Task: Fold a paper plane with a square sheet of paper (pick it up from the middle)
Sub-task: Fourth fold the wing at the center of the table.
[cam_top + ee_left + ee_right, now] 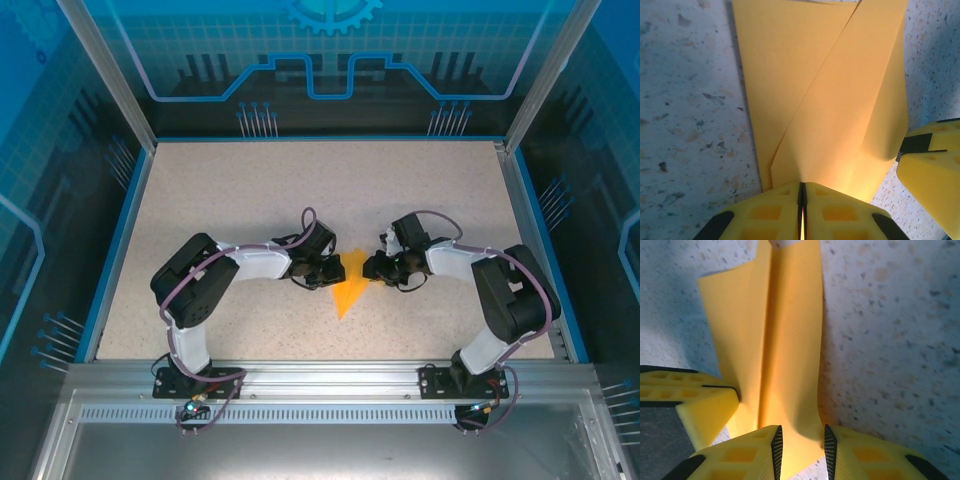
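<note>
Left jaws clench the half-folded paper plane (840,110); right jaws straddle its opposite edge, grip unclear. Uneven pulling could tear it or skew the crease.

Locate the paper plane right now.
Top view: the paper plane lies centred on the table, between the left gripper and right gripper, tip toward the near edge.
</note>
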`<state>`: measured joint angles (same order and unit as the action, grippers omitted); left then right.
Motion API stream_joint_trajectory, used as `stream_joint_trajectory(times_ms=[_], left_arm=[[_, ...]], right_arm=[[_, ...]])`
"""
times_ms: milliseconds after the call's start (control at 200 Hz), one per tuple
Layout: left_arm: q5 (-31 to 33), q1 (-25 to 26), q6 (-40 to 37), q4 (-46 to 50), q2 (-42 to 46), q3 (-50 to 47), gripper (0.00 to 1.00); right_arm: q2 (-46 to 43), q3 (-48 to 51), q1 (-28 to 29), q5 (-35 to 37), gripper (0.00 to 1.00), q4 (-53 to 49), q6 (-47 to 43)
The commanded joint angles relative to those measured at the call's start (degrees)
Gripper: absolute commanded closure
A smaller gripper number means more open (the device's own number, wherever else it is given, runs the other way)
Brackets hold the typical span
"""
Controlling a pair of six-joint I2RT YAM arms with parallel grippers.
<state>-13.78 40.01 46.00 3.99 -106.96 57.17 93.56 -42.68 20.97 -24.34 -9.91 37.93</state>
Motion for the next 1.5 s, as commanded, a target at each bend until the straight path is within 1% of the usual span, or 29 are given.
stream_joint_trajectory(times_ms=[0,155,325,455,600,740,900,1055,1405,1496], left_arm=[[0.6,-0.2,-0.6,0.1,-1.1,-1.1,0.88],[0.9,-0.2,-0.2,-0.4,-0.6,-1.7,0.88],[0.8,-0.4,0.8,-2.1,0.2,-2.7,0.88],[1.1,-0.5,1.0,-1.9,0.3,-2.9,0.88],[1.1,-0.6,1.1,-1.7,0.3,-3.0,0.88],[1.5,-0.6,1.2,-1.5,0.3,-3.0,0.88],[1.8,-0.9,1.4,-1.0,0.3,-3.3,0.88],[1.8,-1.2,1.9,-1.2,0.3,-3.7,0.88],[0.9,-1.4,3.2,-3.0,0.4,-4.5,0.89],[0.7,-1.6,3.5,-3.4,0.6,-4.8,0.88]], right_arm=[[0.6,1.1,-0.2,-2.7,0.70,3.1,1.0],[0.4,1.3,-0.4,-3.7,0.69,3.9,1.2],[0.2,1.8,-1.2,-3.2,0.67,3.1,1.0],[-1.2,1.7,-1.2,0.5,0.65,0.0,-0.4],[-1.3,1.8,-1.3,1.7,0.63,-1.5,-0.3],[-1.4,2.9,-1.4,-0.4,0.63,0.2,0.9],[-3.1,3.5,-1.4,0.7,0.63,-1.3,2.3],[-2.7,4.8,-1.3,-4.7,0.65,2.7,4.6],[-2.0,5.1,-1.1,-7.1,0.65,5.8,7.0],[-1.4,4.7,-1.1,-6.6,0.66,5.4,7.6]])
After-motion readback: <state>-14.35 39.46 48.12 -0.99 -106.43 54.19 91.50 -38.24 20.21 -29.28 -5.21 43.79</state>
